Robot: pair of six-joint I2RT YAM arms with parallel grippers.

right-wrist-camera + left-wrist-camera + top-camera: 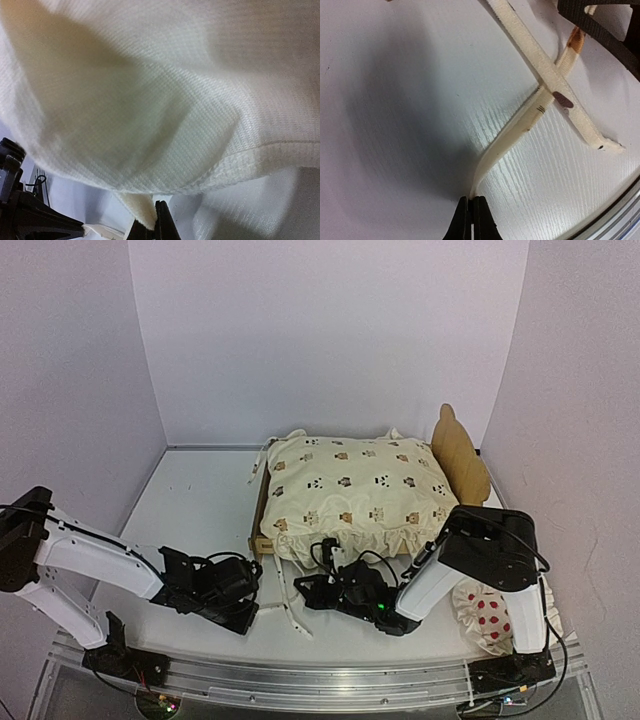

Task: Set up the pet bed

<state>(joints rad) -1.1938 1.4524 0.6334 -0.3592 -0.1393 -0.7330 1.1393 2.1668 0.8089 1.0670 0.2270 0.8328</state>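
Nearest to us runs the metal rail (300, 680) that carries both arm bases along the near edge of the white surface (200, 500). Just beyond it the left hand (472, 220) lies low over the surface with its jaws fully closed. We see the end of a cream tie strap (512, 137) pinched between the tips. From there the strap runs off flat on the surface and crosses a second strap (520, 42), whose free end lies loose near the rail.

To the right of the left hand, the right hand (152, 225) sits just as low, at the near side of the pet bed (262, 540). Its jaws are closed too, with a cream tie strap caught between them. Close to it is the ruffled cover (350, 490), which fills nearly all of the right wrist view. The two hands are near each other, with the crossed straps lying between them.

We find the pet bed standing on the surface right of the middle, beyond both hands and short of the back wall. Its scalloped headboard (460, 455) rises upright at the right end. The cover, printed with small animals, is spread over the bed and hides most of the frame. Only the left side, parts of the near plywood rail and the headboard show.

A white pillow (490, 615) with red dots lies on the surface at the near right, beside the right arm and partly behind it. It is off the bed.
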